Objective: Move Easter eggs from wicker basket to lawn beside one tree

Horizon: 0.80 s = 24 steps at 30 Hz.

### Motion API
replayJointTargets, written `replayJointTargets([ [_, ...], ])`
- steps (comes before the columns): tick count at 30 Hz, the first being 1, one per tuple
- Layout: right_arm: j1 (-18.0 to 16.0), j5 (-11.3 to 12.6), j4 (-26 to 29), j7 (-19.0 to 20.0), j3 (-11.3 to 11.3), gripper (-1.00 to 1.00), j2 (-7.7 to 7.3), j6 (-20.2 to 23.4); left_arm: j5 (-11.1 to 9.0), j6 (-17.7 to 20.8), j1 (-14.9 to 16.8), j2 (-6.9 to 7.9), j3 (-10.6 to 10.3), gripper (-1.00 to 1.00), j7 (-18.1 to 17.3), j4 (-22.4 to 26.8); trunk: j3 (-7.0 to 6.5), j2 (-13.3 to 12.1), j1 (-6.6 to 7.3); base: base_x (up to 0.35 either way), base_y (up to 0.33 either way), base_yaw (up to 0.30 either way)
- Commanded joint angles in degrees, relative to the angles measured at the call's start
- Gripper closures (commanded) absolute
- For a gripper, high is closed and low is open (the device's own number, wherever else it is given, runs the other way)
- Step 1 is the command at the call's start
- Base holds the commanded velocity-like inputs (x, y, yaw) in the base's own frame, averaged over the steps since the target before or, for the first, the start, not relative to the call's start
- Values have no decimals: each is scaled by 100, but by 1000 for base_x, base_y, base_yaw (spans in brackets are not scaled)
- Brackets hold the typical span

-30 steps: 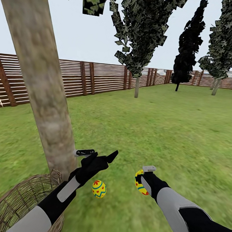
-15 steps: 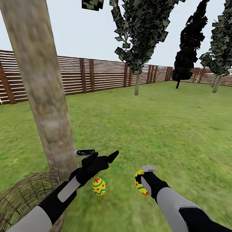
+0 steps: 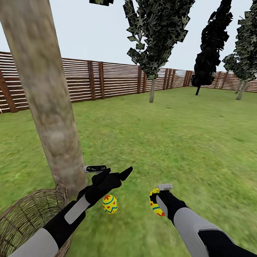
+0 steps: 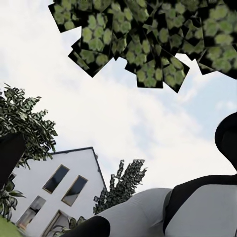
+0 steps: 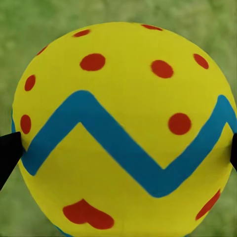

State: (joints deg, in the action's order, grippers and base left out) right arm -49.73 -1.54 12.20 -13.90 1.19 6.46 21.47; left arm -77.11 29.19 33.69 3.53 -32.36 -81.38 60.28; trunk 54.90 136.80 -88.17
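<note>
Beside the tree (image 3: 51, 114), on the lawn (image 3: 179, 145): lay one egg (image 3: 110, 204), just under the left gripper (image 3: 112, 175), whose fingers stood spread wide and held nothing. Carried a second egg (image 3: 154, 202) in the right gripper (image 3: 155, 200), clamped on its two flanks, blue zigzag band running from finger to finger, grass beyond it. Hung above the turf, rightward of the grounded egg and a little farther from the trunk. Likely needed only lowering and release there. Stood at the trunk's foot, the wicker basket (image 3: 25, 217); could not tell its contents.
</note>
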Motion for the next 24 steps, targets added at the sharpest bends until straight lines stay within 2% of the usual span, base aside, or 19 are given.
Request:
replayJointTargets([
  [1, -1, -13, 10, -12, 11, 100, 3, 41, -50, 60, 6, 7, -25, -100, -10, 2, 15, 3, 1, 0, 0, 0],
  [24, -1, -13, 10, -7, 9, 100, 4, 41, -50, 63, 6, 7, -34, -100, 132, 4, 224, 3, 1, 0, 0, 0],
])
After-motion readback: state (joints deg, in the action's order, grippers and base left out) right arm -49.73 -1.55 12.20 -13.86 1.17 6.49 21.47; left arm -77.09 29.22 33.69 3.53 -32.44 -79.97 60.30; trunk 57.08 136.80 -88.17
